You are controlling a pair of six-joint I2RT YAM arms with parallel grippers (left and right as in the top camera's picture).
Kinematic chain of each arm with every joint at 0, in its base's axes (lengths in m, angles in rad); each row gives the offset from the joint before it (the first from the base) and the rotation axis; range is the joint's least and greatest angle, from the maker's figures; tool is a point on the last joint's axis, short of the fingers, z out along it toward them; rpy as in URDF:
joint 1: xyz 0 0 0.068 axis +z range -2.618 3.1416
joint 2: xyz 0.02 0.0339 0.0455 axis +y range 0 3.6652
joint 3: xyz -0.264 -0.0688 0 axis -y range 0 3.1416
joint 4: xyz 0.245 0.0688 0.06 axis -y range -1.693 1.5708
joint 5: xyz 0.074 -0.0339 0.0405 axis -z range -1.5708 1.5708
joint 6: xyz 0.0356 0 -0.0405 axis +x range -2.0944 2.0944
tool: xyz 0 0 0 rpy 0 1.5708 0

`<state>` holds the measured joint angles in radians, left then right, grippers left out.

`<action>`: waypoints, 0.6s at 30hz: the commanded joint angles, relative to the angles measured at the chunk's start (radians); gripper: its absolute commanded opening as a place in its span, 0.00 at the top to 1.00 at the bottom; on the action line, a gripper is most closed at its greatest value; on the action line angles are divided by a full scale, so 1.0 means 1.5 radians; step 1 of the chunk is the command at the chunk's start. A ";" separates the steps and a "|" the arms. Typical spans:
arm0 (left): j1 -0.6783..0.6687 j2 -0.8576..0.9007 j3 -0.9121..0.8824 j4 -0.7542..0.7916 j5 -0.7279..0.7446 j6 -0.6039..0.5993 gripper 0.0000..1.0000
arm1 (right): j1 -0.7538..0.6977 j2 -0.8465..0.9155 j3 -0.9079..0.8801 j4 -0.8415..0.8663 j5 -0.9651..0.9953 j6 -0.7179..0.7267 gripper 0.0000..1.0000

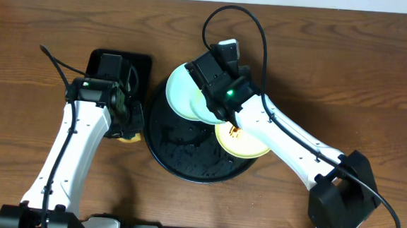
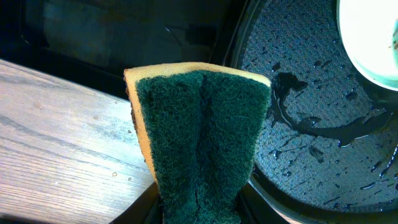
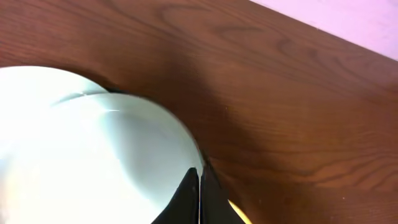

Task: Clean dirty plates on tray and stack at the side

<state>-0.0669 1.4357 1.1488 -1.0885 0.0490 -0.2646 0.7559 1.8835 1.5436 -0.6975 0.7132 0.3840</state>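
The round black tray (image 1: 187, 152) is wet and beaded with water (image 2: 311, 93). Two pale mint plates overlap at its far edge, one (image 1: 180, 90) to the left and one (image 1: 205, 110) beside it. My right gripper (image 1: 217, 104) is shut on the rim of the nearer mint plate (image 3: 124, 149), its jaws (image 3: 199, 182) pinching the edge. A pale yellow plate (image 1: 244, 141) with a brown smear lies on the tray's right side. My left gripper (image 1: 126, 122) hangs at the tray's left edge, shut on a green-and-yellow sponge (image 2: 199, 137).
A smaller rectangular black tray (image 1: 121, 68) sits behind the left arm. Bare wooden table (image 3: 298, 106) lies right of and behind the plates. A pale plate's edge (image 2: 373, 43) shows over the tray in the left wrist view.
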 commanded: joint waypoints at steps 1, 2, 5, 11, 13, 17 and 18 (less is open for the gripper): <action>0.003 0.001 0.009 0.001 -0.008 0.004 0.70 | -0.002 -0.020 0.018 0.001 0.031 -0.017 0.98; 0.003 0.001 0.009 0.001 -0.008 0.004 0.70 | -0.002 -0.020 0.018 0.001 0.031 -0.017 0.98; 0.003 0.001 0.009 0.001 -0.008 0.004 0.69 | -0.002 -0.020 0.018 -0.004 0.028 -0.013 0.98; 0.003 0.001 0.009 0.001 -0.008 0.004 0.69 | -0.007 -0.020 0.018 -0.061 0.012 0.110 0.95; 0.003 0.001 0.009 0.001 -0.008 0.004 0.69 | -0.013 -0.019 0.018 -0.093 -0.027 0.164 0.79; 0.003 0.001 0.009 0.001 -0.008 0.004 0.69 | -0.035 -0.018 0.008 -0.138 -0.128 0.245 0.42; 0.003 0.001 0.009 0.001 -0.008 0.004 0.69 | -0.041 -0.017 0.004 -0.144 -0.155 0.261 0.39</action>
<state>-0.0669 1.4357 1.1488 -1.0878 0.0490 -0.2646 0.7330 1.8832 1.5467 -0.8967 0.6128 0.6209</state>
